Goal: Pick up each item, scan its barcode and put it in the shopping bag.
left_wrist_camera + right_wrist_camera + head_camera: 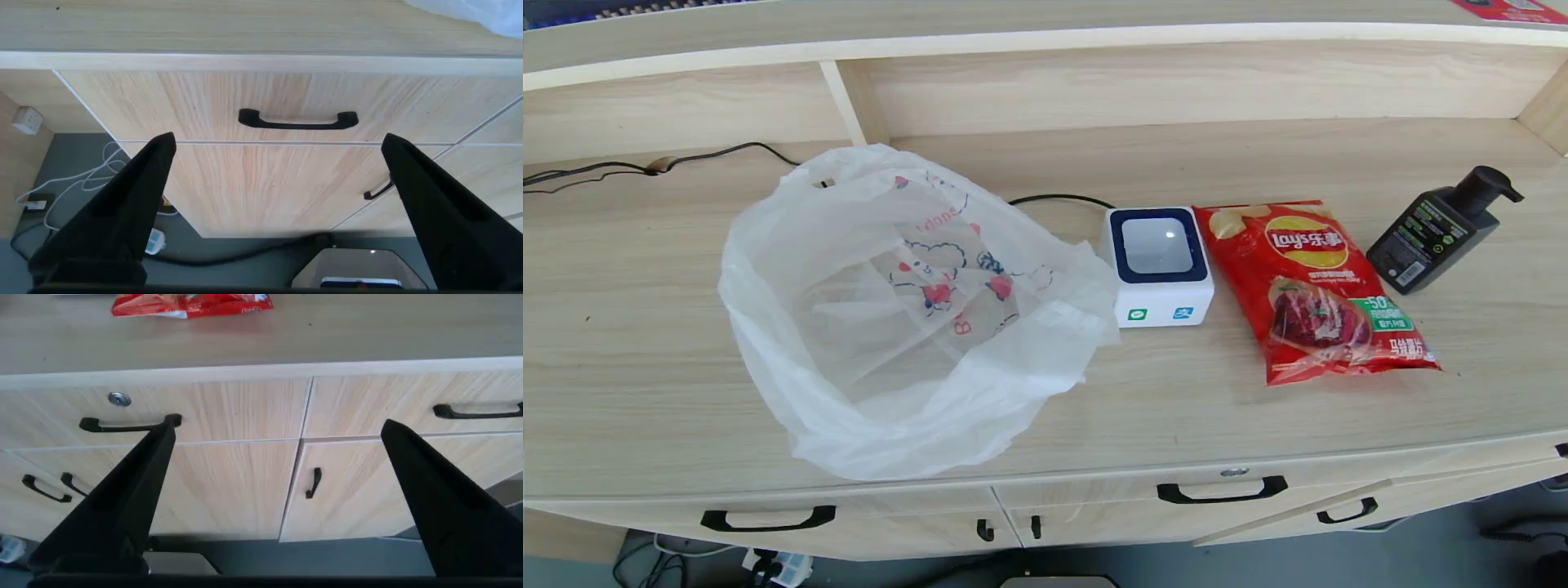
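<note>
The red bag of chips [1319, 290] lies flat on the wooden counter [645, 367], face up, its top edge toward 11 o'clock, and its near edge also shows in the right wrist view [192, 304]. At 2 o'clock from it, apart from it, is a black pump bottle [1433, 233] with the pump head toward 2 o'clock; whether it stands or lies I cannot tell. At 9 o'clock from the chips, just beside them, sits the white scanner [1160, 265], its dark-framed window facing up. At 9 o'clock from the scanner, touching its side, the white shopping bag [907, 310] lies slumped with its mouth open wide. A black cable [1058, 198] runs behind the scanner at 11 o'clock. Both arms are below the counter edge, facing the drawer fronts: the left gripper [278, 139] has its 2 fingers spread wide and holds nothing, before a black handle [298, 121]; the right gripper [278, 425] is equally wide and empty, near a round lock [120, 398].
</note>
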You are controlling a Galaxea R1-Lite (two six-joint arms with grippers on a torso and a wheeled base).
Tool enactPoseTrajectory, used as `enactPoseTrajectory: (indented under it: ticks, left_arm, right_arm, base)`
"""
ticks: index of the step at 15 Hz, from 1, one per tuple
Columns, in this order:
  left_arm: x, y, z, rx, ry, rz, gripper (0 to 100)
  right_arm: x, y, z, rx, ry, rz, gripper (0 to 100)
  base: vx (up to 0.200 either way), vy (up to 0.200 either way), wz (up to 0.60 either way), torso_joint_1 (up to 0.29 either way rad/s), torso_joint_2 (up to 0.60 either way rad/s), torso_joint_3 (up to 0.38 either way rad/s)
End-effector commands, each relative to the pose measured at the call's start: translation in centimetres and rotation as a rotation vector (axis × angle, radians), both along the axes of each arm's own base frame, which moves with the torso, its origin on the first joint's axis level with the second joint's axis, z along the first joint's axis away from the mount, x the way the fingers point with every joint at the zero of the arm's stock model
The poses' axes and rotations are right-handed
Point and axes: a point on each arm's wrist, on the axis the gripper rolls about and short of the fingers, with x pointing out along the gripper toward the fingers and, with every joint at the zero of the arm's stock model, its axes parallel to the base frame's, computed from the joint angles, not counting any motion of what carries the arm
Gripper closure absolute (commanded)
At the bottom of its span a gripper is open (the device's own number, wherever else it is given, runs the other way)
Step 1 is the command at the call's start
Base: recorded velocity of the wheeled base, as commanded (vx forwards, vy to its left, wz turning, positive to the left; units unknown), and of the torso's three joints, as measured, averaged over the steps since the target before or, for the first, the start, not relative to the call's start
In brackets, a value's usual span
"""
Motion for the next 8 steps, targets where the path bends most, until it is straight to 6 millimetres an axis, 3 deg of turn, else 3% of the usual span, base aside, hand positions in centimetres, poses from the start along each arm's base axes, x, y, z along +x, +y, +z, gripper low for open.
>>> enactPoseTrajectory:
  ticks: [1, 2, 3, 4, 5, 6, 7, 8]
  left_arm:
    - [0.0, 0.0, 0.0, 0.001, -0.001, 0.000, 0]
    - [0.0, 0.0, 0.0, 0.001, -0.003, 0.000, 0]
    - [0.0, 0.0, 0.0, 0.001, -0.003, 0.000, 0]
    - [0.0, 0.0, 0.0, 0.001, -0.003, 0.000, 0]
    - [0.0, 0.0, 0.0, 0.001, -0.003, 0.000, 0]
    - [0.0, 0.0, 0.0, 0.001, -0.003, 0.000, 0]
    - [0.0, 0.0, 0.0, 0.001, -0.003, 0.000, 0]
    - [0.0, 0.0, 0.0, 0.001, -0.003, 0.000, 0]
  right_arm:
    - [0.1, 0.2, 7.8, -0.009, -0.051, 0.083, 0]
    - [1.7, 0.3, 11.5, -0.012, -0.052, 0.131, 0]
    - [4.5, 0.3, 14.7, -0.011, -0.072, 0.137, 0]
    - [6.6, 0.4, 16.0, -0.005, -0.096, 0.136, 0]
    - [12.0, 0.5, 17.6, 0.031, -0.162, 0.156, 0]
    - [15.4, 0.8, 18.0, 0.060, -0.184, 0.188, 0]
    - [18.0, 1.0, 18.7, 0.062, -0.204, 0.219, 0]
    - [19.1, 1.1, 19.7, 0.096, -0.186, 0.229, 0]
  base:
    - [0.000, 0.000, 0.00, 0.000, 0.00, 0.000]
    - [0.000, 0.000, 0.00, 0.000, 0.00, 0.000]
    - [0.000, 0.000, 0.00, 0.000, 0.00, 0.000]
    - [0.000, 0.000, 0.00, 0.000, 0.00, 0.000]
    - [0.000, 0.000, 0.00, 0.000, 0.00, 0.000]
    - [0.000, 0.000, 0.00, 0.000, 0.00, 0.000]
    - [0.000, 0.000, 0.00, 0.000, 0.00, 0.000]
    - [0.000, 0.000, 0.00, 0.000, 0.00, 0.000]
